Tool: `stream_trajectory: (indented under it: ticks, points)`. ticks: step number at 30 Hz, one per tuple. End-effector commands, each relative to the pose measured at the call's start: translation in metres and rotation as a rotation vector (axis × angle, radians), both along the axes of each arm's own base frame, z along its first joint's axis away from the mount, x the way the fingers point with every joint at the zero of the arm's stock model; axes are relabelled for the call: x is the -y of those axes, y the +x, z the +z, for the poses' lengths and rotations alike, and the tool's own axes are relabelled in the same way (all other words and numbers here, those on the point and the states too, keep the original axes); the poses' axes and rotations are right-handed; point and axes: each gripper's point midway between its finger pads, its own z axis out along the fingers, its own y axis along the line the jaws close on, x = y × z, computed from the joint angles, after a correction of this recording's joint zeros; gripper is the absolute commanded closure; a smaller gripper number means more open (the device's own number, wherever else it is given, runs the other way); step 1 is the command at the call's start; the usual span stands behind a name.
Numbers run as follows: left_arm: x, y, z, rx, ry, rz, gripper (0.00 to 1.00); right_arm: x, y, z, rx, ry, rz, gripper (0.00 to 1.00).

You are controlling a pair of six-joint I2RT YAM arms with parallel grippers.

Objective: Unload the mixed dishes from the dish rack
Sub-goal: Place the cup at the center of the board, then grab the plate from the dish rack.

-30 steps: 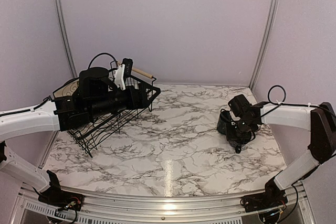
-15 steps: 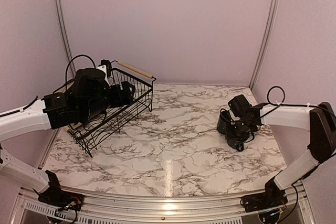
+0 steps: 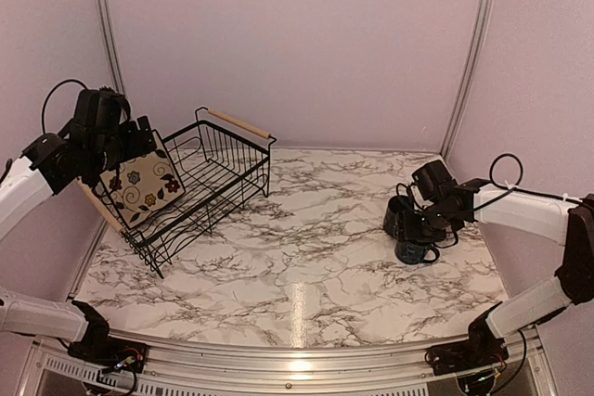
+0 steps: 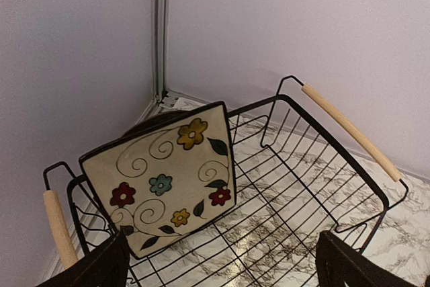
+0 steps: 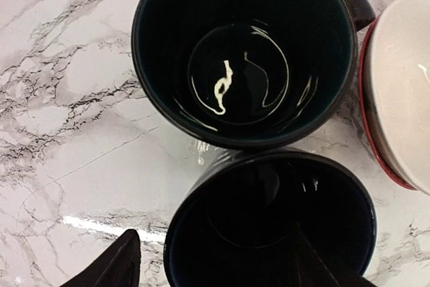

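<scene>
Left gripper (image 4: 223, 252) is hanging wide open above the rack (image 3: 237, 169) and is holding nothing; its two fingers are showing far apart at the low corners of its own camera view. The rack is standing at about ten o'clock on the table (image 3: 297, 266). The square plate (image 4: 168, 176) with coloured flowers is leaning upright at the rack's end toward nine o'clock, not yet taken out. Behind it a dark curved rim (image 4: 149, 121) is showing, which I am taking for a second, round plate, though most of it is hidden. The other part of the rack is looking bare down to the wires in the left wrist view.

Right gripper (image 5: 215, 236) is hovering at about three o'clock on the table, over two dark mugs that are standing upright and close together on the marble. Its jaws are open: one finger is outside the nearer mug (image 5: 255, 199), the other is over that mug's mouth, and I am not seeing them pressing on the wall. The farther mug (image 5: 245, 52) is sitting at twelve o'clock from the nearer one, and a bowl (image 5: 403, 92) with a red outside is lying just beside them at two o'clock.

In my judgement the task is going past the half: both mugs and at least one bowl are already standing outside the rack, and the plates are remaining. Whether other bowls are out, the pictures are not showing
</scene>
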Motion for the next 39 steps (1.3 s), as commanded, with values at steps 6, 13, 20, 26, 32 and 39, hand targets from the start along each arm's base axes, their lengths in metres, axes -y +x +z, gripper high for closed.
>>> stream_trajectory:
  ticks: [6, 13, 20, 26, 32, 39]
  points:
    - [-0.100, 0.021, -0.015, -0.125, -0.115, 0.120, 0.01, -0.016, 0.002, 0.059, 0.125, 0.088, 0.081, 0.16]
    - [-0.147, 0.069, -0.059, -0.162, -0.376, 0.066, 0.01, -0.014, -0.004, 0.082, 0.175, 0.099, 0.092, 0.14]
    - [-0.143, 0.092, -0.071, -0.180, -0.361, -0.069, 0.09, -0.018, -0.008, 0.100, 0.232, 0.148, 0.108, 0.14]
    - [-0.153, 0.081, -0.082, -0.222, -0.298, -0.026, 0.17, -0.022, -0.002, 0.109, 0.260, 0.162, 0.111, 0.14]
    - [-0.148, 0.076, -0.083, -0.221, -0.282, -0.056, 0.25, -0.035, 0.000, 0.109, 0.248, 0.199, 0.142, 0.15]
    - [-0.146, 0.071, -0.092, -0.236, -0.282, -0.056, 0.40, -0.041, -0.001, 0.106, 0.242, 0.193, 0.148, 0.15]
